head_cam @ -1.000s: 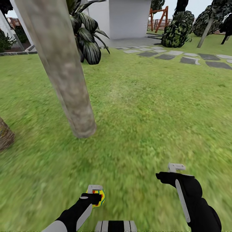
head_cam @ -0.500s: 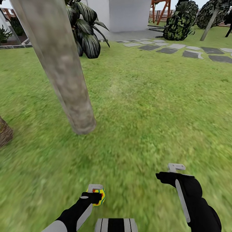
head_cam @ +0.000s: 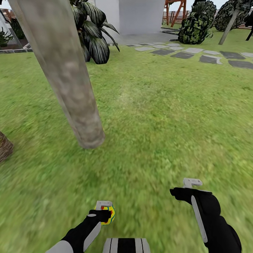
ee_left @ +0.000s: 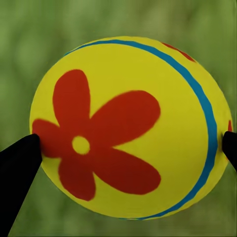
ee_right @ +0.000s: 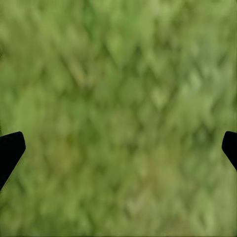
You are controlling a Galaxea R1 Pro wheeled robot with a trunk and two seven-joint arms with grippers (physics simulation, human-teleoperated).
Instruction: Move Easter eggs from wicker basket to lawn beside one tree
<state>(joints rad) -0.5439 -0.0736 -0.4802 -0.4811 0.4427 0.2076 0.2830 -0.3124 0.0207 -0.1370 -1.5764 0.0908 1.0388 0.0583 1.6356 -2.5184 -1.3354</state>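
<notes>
Left gripper [ee_left: 129, 143] pinches the smooth, rounded, likely slippery Easter egg [ee_left: 129, 128] across its middle; right gripper [ee_right: 118, 143] hangs wide, empty.

green lawn [head_cam: 158, 116] bears the tree [head_cam: 66, 80] trunk and grey stepping stones [head_cam: 211, 58].

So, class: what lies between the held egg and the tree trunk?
Only bare lawn: in the head view, nothing lies on the grass between the egg in the left gripper and the trunk.
</notes>
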